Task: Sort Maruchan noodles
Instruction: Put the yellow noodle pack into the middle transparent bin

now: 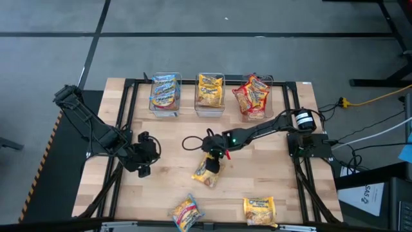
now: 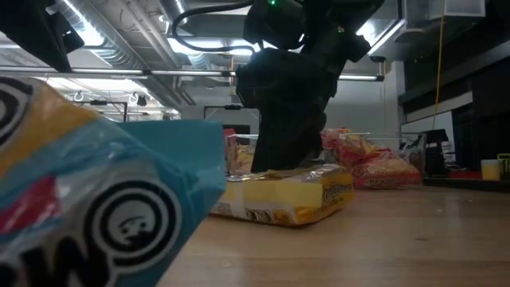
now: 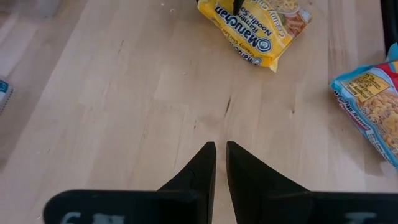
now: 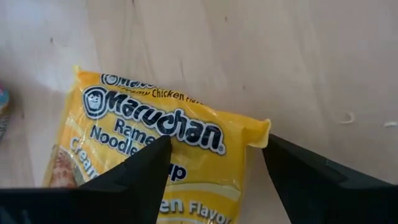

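While the left gripper point(image 1: 144, 162) waits at the table's left side with its fingers nearly closed on nothing, the right gripper point(image 1: 214, 158) stands at mid-table, its fingers spread wide around a corner of the yellow Maruchan packet point(image 1: 208, 173) lying flat just beneath it
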